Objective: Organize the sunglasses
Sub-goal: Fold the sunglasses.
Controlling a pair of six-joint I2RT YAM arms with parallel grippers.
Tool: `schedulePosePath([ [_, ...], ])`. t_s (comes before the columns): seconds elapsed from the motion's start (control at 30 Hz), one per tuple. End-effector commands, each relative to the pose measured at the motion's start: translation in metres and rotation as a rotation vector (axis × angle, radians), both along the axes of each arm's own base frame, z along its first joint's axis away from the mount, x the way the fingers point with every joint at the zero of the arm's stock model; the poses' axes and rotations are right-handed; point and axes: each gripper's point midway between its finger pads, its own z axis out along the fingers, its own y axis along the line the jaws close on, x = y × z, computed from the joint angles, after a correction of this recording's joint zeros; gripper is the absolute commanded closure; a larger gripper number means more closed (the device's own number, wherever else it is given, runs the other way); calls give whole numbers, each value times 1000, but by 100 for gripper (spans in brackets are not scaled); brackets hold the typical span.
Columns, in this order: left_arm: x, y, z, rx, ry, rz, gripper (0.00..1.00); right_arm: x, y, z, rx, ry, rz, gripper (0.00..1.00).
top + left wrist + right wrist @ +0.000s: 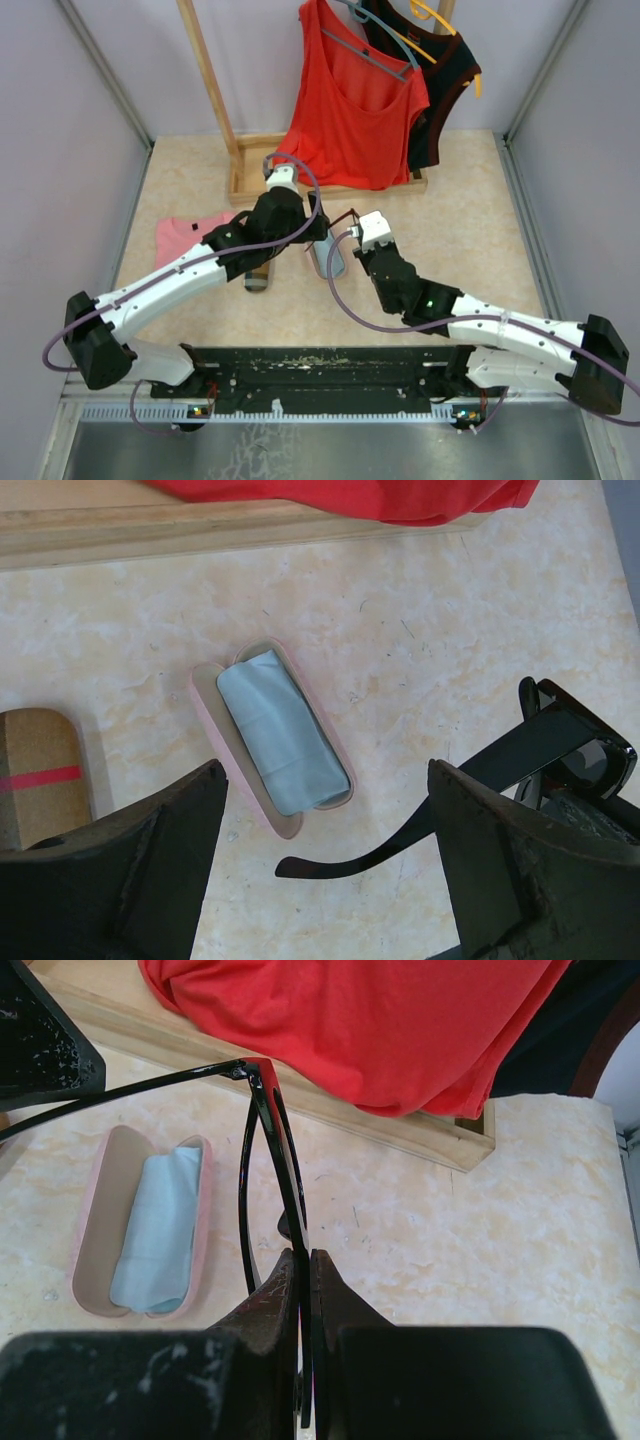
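Currently right pincer (303,1260) pressed together on the black-framed sunglasses (272,1130), holding them over the bench (520,1220). Left pincer (325,790) spread wide, one unfolded arm of the sunglasses between its fingers. Open pink case (203,695) lies on bench.

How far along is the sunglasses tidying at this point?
Done: the pink case lies open, a blue cloth inside. In hand: the right jaws are shut on the black-framed sunglasses, one arm unfolded; the left jaws stand open near that arm. Left: folding and casing this pair. The brown plaid case lies aside; no second pair clearly shows.
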Motion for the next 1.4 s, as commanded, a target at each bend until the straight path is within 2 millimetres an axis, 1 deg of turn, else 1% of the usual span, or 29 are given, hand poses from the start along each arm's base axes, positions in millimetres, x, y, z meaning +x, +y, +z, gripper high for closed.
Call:
schedulePosePath([
  [0.0, -16, -21, -13, -28, 54, -90, 13, 4, 18, 62, 255, -98, -4, 100],
  [0.13, -17, -23, -17, -36, 66, -101, 13, 4, 15, 63, 268, -104, -17, 100],
  [0.23, -16, -18, -11, -33, 45, -89, 13, 2, 11, 60, 227, -113, -11, 100],
  [0.33, -13, -5, 9, -28, -2, -64, 13, -4, 8, 57, 173, -146, 54, 100],
  [0.43, -14, 5, 31, -39, -38, -62, 13, -15, -1, 65, 171, -228, 132, 100],
  [0.5, -16, 7, 42, -50, -54, -73, 13, -21, -8, 71, 188, -279, 154, 100],
  [0.6, -18, 9, 47, -51, -55, -76, 13, -25, -13, 79, 176, -314, 174, 100],
  [0.73, -17, 5, 45, -53, -48, -84, 14, -24, -14, 84, 157, -323, 168, 100],
  [1.0, -17, -8, 29, -57, -7, -117, 15, -19, -9, 95, 203, -342, 141, 100],
  [1.13, -21, -15, 18, -61, 18, -130, 16, -13, -2, 94, 220, -323, 119, 100],
  [1.23, -22, -18, 10, -56, 30, -127, 16, -9, 6, 90, 209, -297, 115, 100],
  [1.37, -18, -19, 0, -35, 33, -104, 16, -5, 14, 86, 226, -271, 108, 100],
])
